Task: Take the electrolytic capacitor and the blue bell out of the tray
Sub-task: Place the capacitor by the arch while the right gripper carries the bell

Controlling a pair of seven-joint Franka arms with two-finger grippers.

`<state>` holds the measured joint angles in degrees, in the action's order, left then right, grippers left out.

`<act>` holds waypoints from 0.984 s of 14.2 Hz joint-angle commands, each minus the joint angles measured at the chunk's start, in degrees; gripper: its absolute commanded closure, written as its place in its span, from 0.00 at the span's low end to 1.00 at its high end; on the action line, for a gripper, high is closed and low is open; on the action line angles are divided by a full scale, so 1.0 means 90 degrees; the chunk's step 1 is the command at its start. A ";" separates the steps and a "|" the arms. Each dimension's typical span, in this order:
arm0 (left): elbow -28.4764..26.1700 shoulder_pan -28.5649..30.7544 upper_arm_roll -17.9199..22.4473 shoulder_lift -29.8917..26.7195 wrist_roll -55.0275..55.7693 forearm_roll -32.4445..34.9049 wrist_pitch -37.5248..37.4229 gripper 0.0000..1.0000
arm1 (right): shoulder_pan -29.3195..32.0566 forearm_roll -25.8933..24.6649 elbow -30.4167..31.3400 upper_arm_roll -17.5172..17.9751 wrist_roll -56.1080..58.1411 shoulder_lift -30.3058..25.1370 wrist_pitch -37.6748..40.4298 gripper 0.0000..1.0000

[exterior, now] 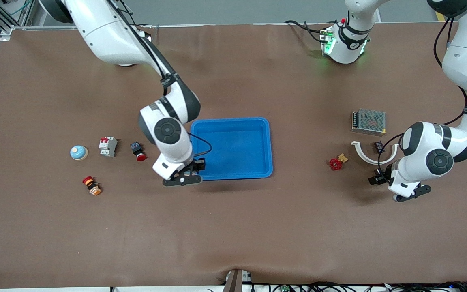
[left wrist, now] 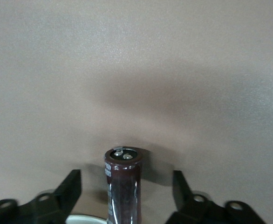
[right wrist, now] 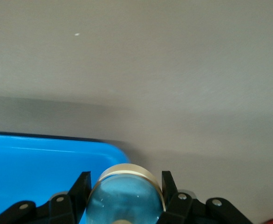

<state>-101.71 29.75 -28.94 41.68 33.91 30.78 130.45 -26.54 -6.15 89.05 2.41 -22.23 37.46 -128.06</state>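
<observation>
- The electrolytic capacitor (left wrist: 123, 186) is seen upright on the counter (exterior: 233, 235), with its long axis vertical and its terminals on top. It is toward the left arm's end, well apart from the tray (exterior: 233, 120).
- The left end effector (left wrist: 126, 182) is placed around the capacitor. Its fingers (left wrist: 71, 184) are spread wide, a clear gap is seen on each side, and nothing is held by them.
- In the front view the capacitor is hidden under the left arm's wrist, so its exact place among the small parts there cannot be told.
- The blue bell (right wrist: 125, 200) is clamped at its rim between the narrowed fingers of the right end effector (right wrist: 125, 182).
- The bell is held over the tray's edge, at the corner that is nearer to the front camera and toward the right arm's end. Bare counter lies just beside it.
- The rest of the tray is seen empty.
- It is judged that the coming move belongs to the right arm: the bell must be carried outward, away from the rim, and set on the counter.
- For the left arm a straight lift along the capacitor's axis is judged safest, because a sideways move could tip the part.
- A pale blue dome (exterior: 78, 152) is also seen on the counter toward the right arm's end.
</observation>
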 commanded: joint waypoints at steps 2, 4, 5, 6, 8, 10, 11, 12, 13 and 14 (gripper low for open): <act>-0.0066 0.0054 -0.0173 -0.0246 0.0109 0.0057 0.0017 0.00 | 0.0770 -0.0049 0.0212 0.0103 0.1937 -0.0266 0.0206 0.56; -0.0056 0.0064 -0.0281 -0.0460 0.0119 0.0047 -0.0003 0.00 | 0.1228 -0.0049 0.0261 0.0103 0.3128 -0.0257 0.0187 0.56; -0.0056 0.0064 -0.0339 -0.0596 0.0109 0.0047 -0.0099 0.00 | 0.1463 -0.0049 0.0348 0.0113 0.3646 -0.0247 0.0109 0.56; -0.0037 0.0064 -0.0426 -0.0684 0.0109 0.0038 -0.0187 0.00 | 0.1678 -0.0049 0.0427 0.0113 0.4135 -0.0237 -0.0037 0.56; 0.0060 0.0064 -0.0544 -0.0909 0.0099 0.0038 -0.0441 0.00 | 0.2098 -0.0049 0.0738 0.0113 0.5102 -0.0218 -0.0533 0.56; 0.0206 0.0064 -0.0690 -0.1037 0.0099 0.0038 -0.0821 0.00 | 0.2440 -0.0039 0.1109 0.0122 0.5777 -0.0178 -0.1129 0.56; 0.0333 0.0074 -0.0788 -0.1114 0.0089 0.0038 -0.1026 0.00 | 0.2558 -0.0039 0.1266 0.0122 0.5983 -0.0178 -0.1403 0.56; 0.0470 0.0064 -0.0856 -0.1134 0.0070 0.0038 -0.1241 0.00 | 0.2626 -0.0039 0.1383 0.0122 0.6111 -0.0159 -0.1608 0.56; 0.0635 0.0074 -0.0963 -0.1144 0.0050 0.0038 -0.1456 0.00 | 0.2685 -0.0039 0.1500 0.0142 0.6131 -0.0120 -0.1833 0.56; 0.0772 0.0074 -0.1042 -0.1154 0.0041 0.0038 -0.1661 0.00 | 0.2686 -0.0039 0.1627 0.0142 0.6141 -0.0071 -0.2057 0.56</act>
<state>-96.97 29.82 -36.53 31.90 34.23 30.77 119.31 -3.30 -6.13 101.12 2.33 32.08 37.07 -143.40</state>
